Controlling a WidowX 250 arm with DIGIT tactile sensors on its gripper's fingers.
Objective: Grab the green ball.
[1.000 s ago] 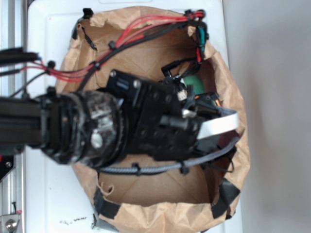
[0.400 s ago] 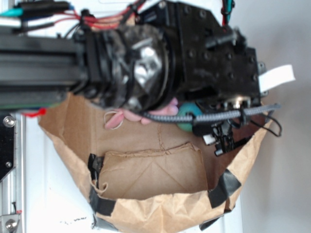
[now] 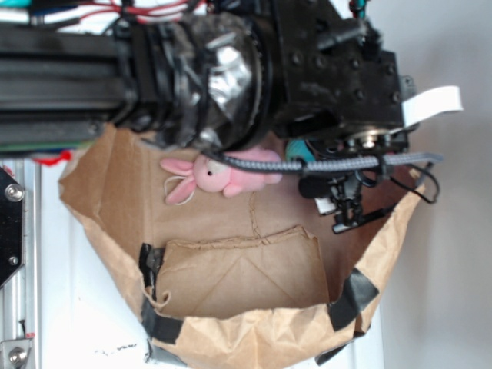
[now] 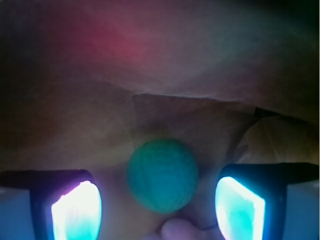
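The green ball (image 4: 162, 175) lies on the floor of the brown paper bag (image 3: 254, 338), just beside the pink plush bunny (image 3: 219, 175). The gripper (image 4: 159, 207) stands wide apart, one finger (image 4: 75, 210) on each side of the ball, touching and holding nothing.

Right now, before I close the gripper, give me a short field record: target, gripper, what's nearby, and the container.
target: green ball, lying on the bag floor
gripper: gripper open, one finger on each side of the ball, not touching it
alignment: ball roughly centred between the fingers in the wrist view
nearby: pink bunny beside the ball, partly under the arm
container: brown paper bag, rim taped with black tape
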